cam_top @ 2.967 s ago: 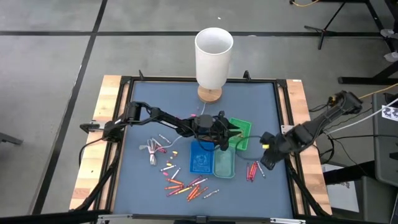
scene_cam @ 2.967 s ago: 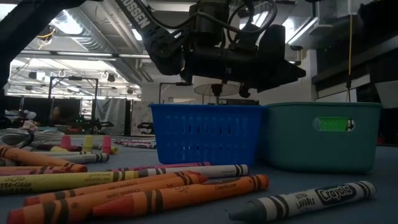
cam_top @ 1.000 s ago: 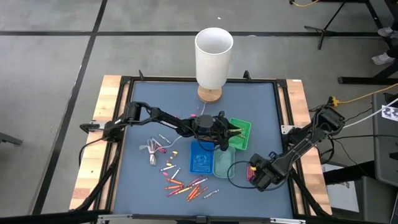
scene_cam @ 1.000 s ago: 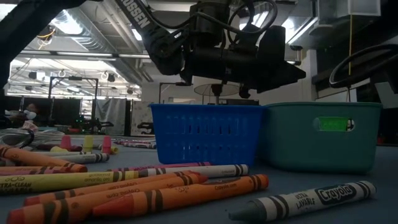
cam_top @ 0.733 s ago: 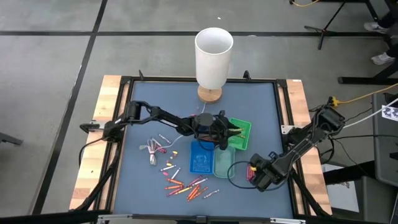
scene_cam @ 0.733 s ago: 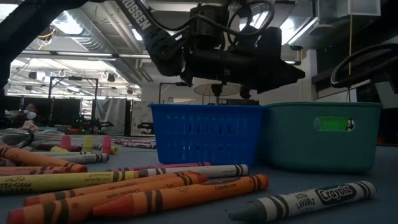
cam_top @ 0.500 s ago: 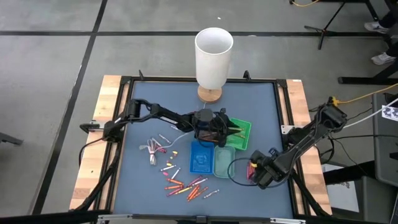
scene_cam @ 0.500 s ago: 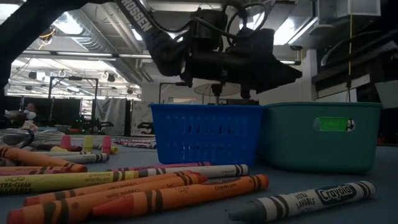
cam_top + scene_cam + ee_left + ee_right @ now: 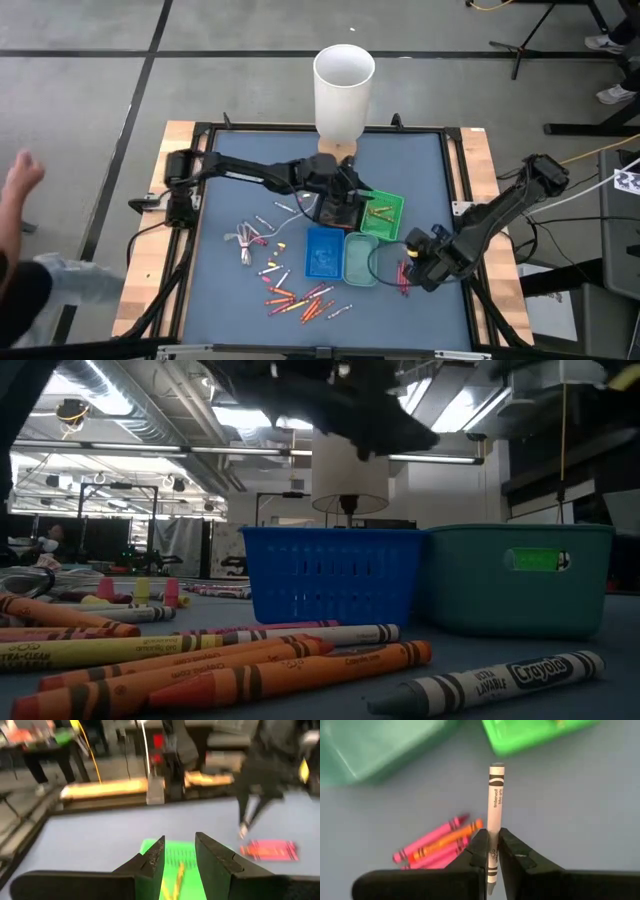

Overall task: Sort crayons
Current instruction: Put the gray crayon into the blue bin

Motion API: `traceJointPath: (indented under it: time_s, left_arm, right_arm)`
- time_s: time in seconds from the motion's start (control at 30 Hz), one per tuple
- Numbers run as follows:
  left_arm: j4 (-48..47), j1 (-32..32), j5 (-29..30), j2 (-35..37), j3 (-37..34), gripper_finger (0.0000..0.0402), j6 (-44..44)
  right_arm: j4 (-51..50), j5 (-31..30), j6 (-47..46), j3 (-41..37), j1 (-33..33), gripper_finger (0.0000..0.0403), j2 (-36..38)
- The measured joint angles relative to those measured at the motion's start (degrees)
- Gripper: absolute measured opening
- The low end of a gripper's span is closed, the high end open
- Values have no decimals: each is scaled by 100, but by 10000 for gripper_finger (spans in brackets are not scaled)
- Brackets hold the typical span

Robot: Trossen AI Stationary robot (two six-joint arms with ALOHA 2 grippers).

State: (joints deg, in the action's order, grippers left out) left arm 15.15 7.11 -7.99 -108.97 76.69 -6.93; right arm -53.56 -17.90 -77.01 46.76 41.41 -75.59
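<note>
Many crayons [image 9: 300,298] lie loose near the table's front edge, and a pink and red bunch [image 9: 437,845] lies at the right. Blue [image 9: 322,252], teal [image 9: 360,258] and green [image 9: 382,215] trays stand mid-table. Yellow crayons [image 9: 176,875] lie in the green tray. My left gripper [image 9: 179,842] hangs open above that tray's left end [image 9: 352,197], nothing between its fingers. My right gripper [image 9: 412,262] hangs over the pink bunch, shut on a pale grey crayon [image 9: 495,800]. My right gripper pinches the grey crayon between its two fingers on the wrapped shaft [image 9: 493,831] toward its pointed end. The fingers come steeply from above. The longer part with the flat end [image 9: 496,768] sticks out past the fingertips. The crayon is lifted clear of the table.
A tall white cylinder on a wooden foot [image 9: 344,85] stands at the far edge. A thin white cord [image 9: 245,240] lies left of the trays. A person's hand [image 9: 20,175] and sleeve [image 9: 45,285] show beyond the table's left edge.
My left gripper has risen and drawn back toward the table's far left, staying open. My right gripper has come down to the pink bunch, shut on the grey crayon and risen partway again. A person has come into view at the left.
</note>
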Motion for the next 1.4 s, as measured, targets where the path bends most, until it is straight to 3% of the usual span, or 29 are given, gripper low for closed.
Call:
traceJointPath:
  time_s: [0.23,0.47,0.67,0.87,1.0,1.13,1.4]
  left_arm:
    - [-1845,0,116,914,0,93,-121]
    - [-3199,0,450,1613,4,93,-101]
    - [-4411,0,651,1939,4,93,64]
    - [-5669,-1,1019,1963,4,93,48]
    - [-6328,0,1433,1968,4,93,37]
    - [-6716,63,1624,1968,-32,93,34]
    - [-6642,420,1633,1968,-802,93,-39]
  right_arm:
    - [1100,-467,1933,7,-846,28,215]
    - [3189,-512,4480,7,-1653,28,151]
    - [5081,-339,5910,15,-2067,28,-198]
    - [6863,318,6586,11,-2250,28,-975]
    - [7686,405,6863,13,-2313,28,-1497]
    - [8159,447,6837,11,-2398,28,-1891]
    - [8501,1199,6797,9,-2505,31,-2121]
